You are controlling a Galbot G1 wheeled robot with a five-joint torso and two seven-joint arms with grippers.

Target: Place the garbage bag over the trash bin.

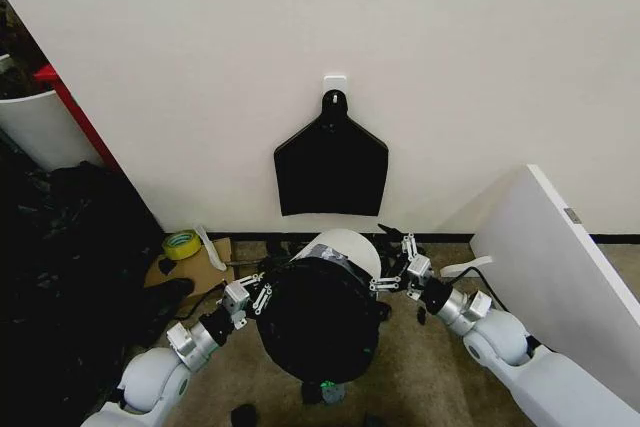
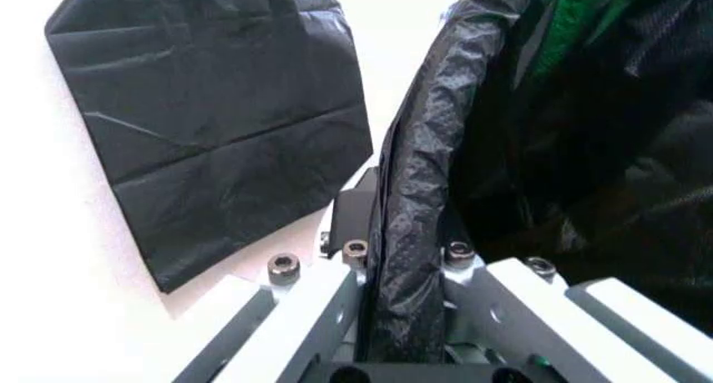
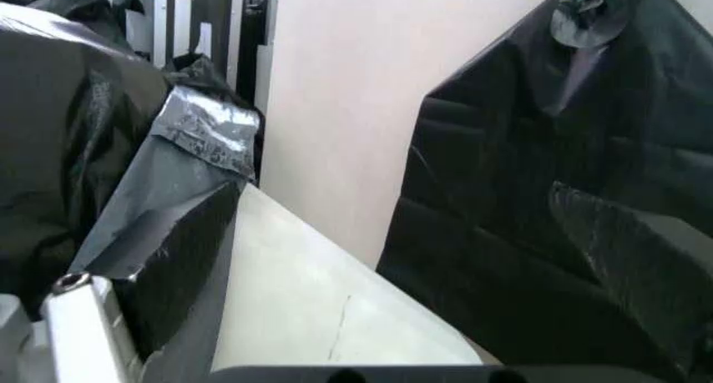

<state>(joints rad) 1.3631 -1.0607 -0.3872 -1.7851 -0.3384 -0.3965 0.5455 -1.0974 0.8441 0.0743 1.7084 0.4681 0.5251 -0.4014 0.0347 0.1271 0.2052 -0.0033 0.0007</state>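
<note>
Garbage bag (image 1: 322, 317), glossy black and crinkly, sits draped over most of the trash bin (image 1: 345, 245), the round white bucket on the floor just below the wall; from the head camera a crescent of white rim peeks out on the wall side. Left gripper (image 1: 262, 287) is on the bag's left edge, right gripper (image 1: 398, 267) on its right edge, both arms reaching in low from the bottom corners, forearms angled inward.

The left wrist view gives what the head cannot: a bunched rope of pebbled black film (image 2: 415, 191) running straight down between the two pale metal fingers (image 2: 323, 308), pinched there, jaws closed tight on it. The right wrist view shows taut film folded over the white rim (image 3: 312, 291), with a patch of silvery tape (image 3: 212, 133); that pincer is wide open.

On the wall hangs a flat fan-shaped bundle of black bags (image 1: 331, 165), creased, from a white hook (image 1: 335, 80).
</note>
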